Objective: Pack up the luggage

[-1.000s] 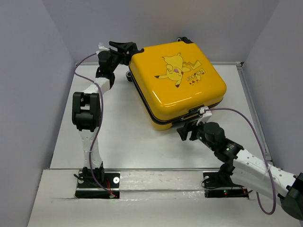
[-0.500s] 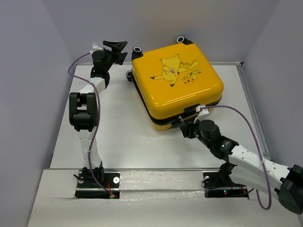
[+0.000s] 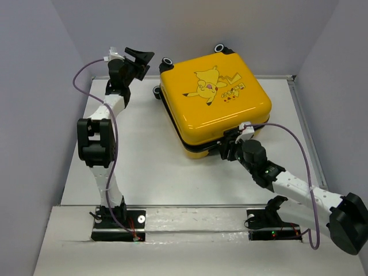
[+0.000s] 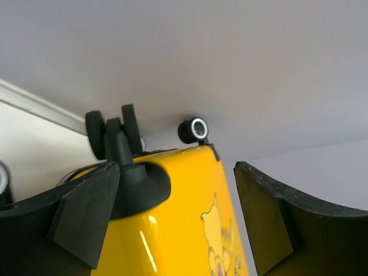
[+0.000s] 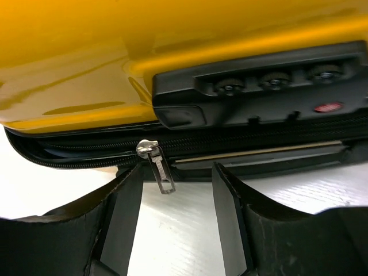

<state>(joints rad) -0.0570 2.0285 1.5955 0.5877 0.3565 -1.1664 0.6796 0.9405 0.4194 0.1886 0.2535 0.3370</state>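
White table (image 3: 144, 172) carries the luggage (image 3: 215, 103), which lies flat with its lid down, yellow shell up, at the far middle-right and turned so one corner points near. The left gripper (image 3: 138, 57) hangs raised at the far left, just beside the wheels (image 4: 194, 129), its jaws wide with nothing between them. The right gripper (image 5: 175, 178) is low at the near edge of the luggage, under the black lock (image 5: 270, 86), jaws part-way apart and holding nothing. The zip (image 5: 86, 155) runs left to right along that edge, straight across the gripper's front. The metal pull (image 5: 156, 167) dangles from its slider down into the gap between the fingers, closer to the left finger (image 5: 123, 213) and apparently not touching it. I judge the right arm is the one placed for the zip: it needs a small shift to centre the pull, a pinch, then a drag along the seam line, while the left arm is well apart from it.
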